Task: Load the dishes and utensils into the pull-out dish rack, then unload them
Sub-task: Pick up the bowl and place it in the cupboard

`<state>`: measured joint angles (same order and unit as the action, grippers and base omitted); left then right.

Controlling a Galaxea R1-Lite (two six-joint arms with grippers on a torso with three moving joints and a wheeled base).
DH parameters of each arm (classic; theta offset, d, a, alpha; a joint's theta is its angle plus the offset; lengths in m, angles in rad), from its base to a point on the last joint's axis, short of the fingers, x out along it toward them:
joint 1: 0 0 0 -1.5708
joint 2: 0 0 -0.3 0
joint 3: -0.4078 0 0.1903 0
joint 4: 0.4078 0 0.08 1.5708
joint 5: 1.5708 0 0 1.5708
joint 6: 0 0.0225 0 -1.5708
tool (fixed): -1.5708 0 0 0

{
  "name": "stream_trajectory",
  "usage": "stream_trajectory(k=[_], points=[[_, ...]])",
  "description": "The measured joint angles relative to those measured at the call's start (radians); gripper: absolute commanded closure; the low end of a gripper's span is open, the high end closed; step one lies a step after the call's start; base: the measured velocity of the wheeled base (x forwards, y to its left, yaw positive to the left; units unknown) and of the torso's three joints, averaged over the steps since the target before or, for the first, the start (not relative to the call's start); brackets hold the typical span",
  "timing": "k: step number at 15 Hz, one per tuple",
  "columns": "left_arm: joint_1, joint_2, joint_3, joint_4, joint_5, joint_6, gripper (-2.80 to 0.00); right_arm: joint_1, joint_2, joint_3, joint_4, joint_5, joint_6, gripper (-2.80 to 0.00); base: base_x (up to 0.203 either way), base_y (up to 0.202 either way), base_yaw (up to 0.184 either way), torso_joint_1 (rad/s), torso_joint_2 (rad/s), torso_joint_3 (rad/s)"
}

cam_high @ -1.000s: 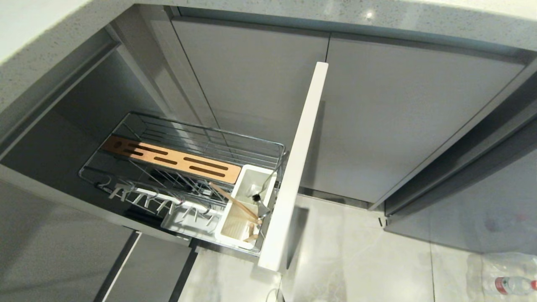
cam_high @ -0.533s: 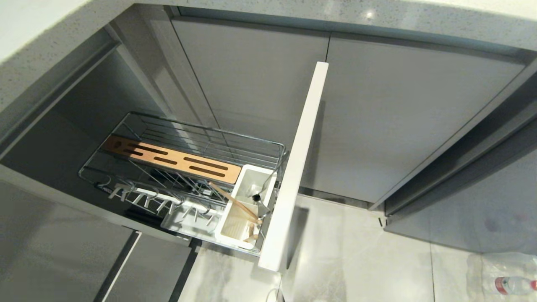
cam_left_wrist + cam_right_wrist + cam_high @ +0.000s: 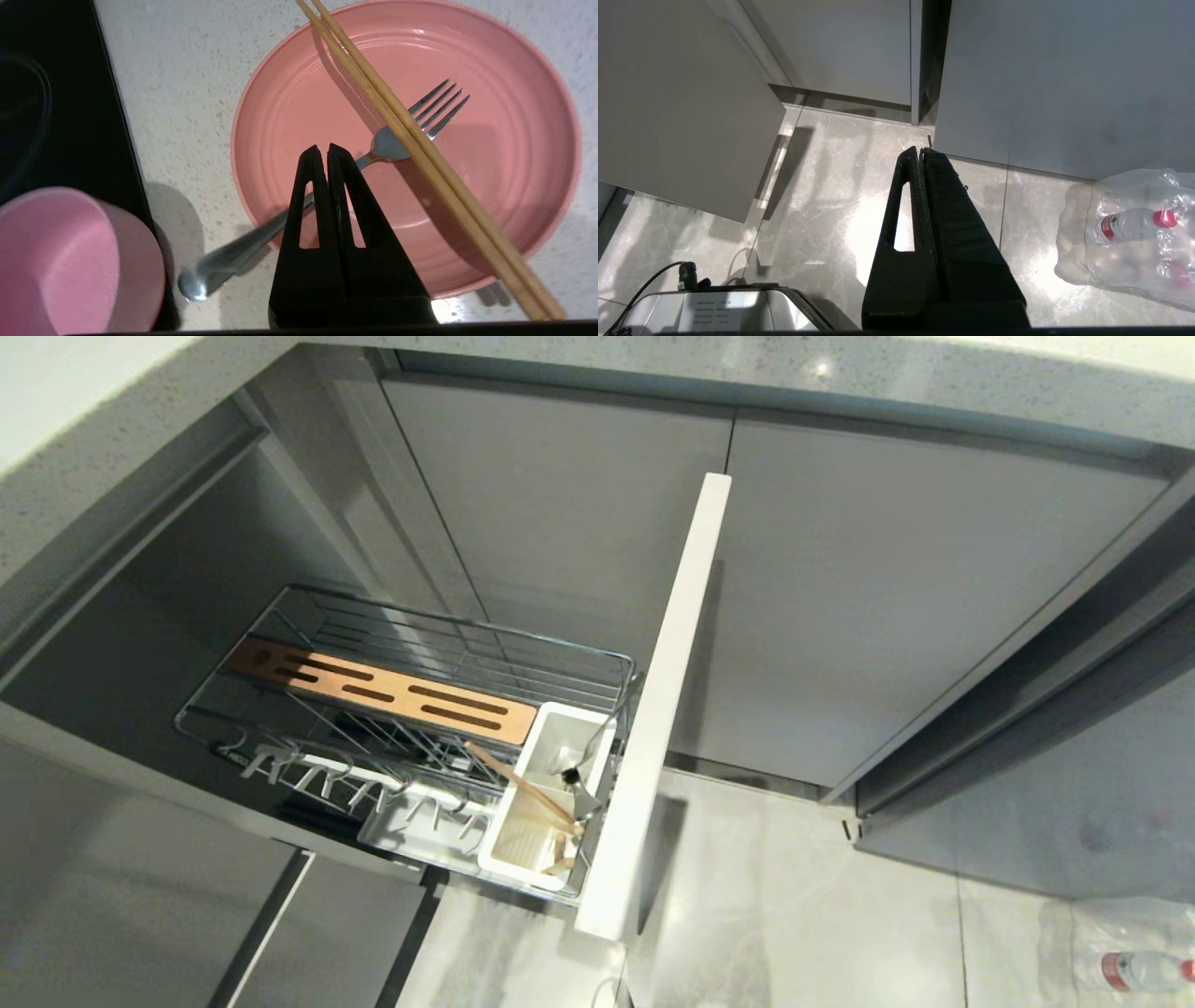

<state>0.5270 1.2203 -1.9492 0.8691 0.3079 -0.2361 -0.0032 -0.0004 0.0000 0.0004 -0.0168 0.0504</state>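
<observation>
Left end effector (image 3: 325,150) pressed together, empty, angled down above fork (image 3: 299,205) handle on pink plate (image 3: 514,154).

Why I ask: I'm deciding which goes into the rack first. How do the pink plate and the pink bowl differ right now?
The pink plate is wide, flat and shallow, while the pink bowl is narrower with tall sides. The plate carries the fork and the chopsticks across it; nothing shows on the bowl. The plate lies wholly on the speckled counter; the bowl overlaps the black surface. Both are plain matte pink.
</observation>
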Motion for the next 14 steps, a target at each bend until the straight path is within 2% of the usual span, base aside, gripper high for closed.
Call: stream_trajectory(k=[3,6,10,14], points=[[0.030,-0.028,-0.001,0.004,-0.003,-0.061,0.00,0.000,0.000,0.000,0.000,0.000,0.000,0.00,0.000,0.000,0.000,0.000,0.00,0.000],[0.078,-0.053,-0.001,0.012,-0.003,-0.070,0.00,0.000,0.000,0.000,0.000,0.000,0.000,0.00,0.000,0.000,0.000,0.000,0.00,0.000],[0.134,-0.077,-0.001,0.089,-0.033,-0.075,0.00,0.000,0.000,0.000,0.000,0.000,0.000,0.00,0.000,0.000,0.000,0.000,0.00,0.000],[0.214,-0.096,-0.001,0.093,-0.026,-0.106,0.00,0.000,0.000,0.000,0.000,0.000,0.000,0.00,0.000,0.000,0.000,0.000,0.00,0.000]])
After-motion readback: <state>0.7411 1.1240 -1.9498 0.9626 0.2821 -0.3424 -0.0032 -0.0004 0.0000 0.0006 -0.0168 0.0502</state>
